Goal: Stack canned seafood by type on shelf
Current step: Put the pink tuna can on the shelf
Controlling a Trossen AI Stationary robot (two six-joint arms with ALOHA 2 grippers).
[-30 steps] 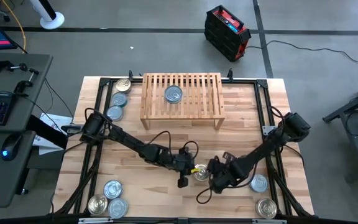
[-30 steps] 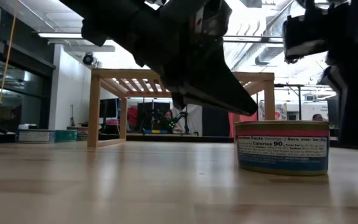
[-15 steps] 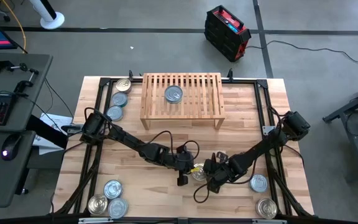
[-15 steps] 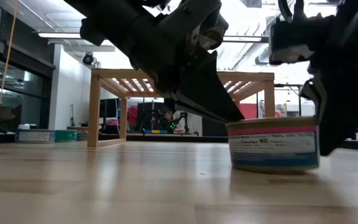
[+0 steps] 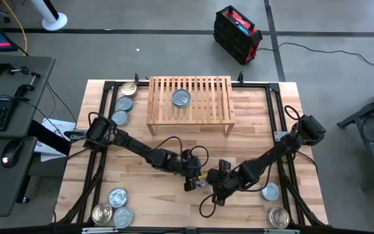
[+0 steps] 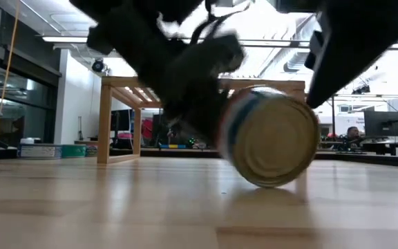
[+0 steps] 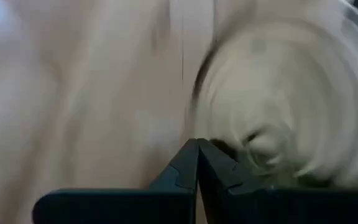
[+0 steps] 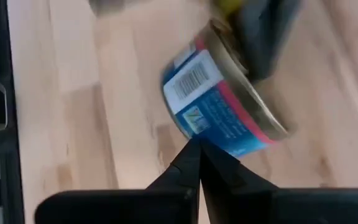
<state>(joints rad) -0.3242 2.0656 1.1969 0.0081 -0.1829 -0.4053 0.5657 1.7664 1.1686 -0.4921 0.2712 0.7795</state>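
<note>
Viewing the shelf [image 5: 189, 99], I note one tin [image 5: 181, 98] on top. Both grippers, left [image 7: 197, 163] and right [image 8: 199, 163], fully closed, flank a tipped, blurred can [image 6: 271, 136].

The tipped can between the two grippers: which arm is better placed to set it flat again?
Probably the right. The right gripper, fingers shut, is beside the can, which stands on edge. The left gripper, also shut, presses its other side and could brace it, so neither can grasp without opening.
</note>
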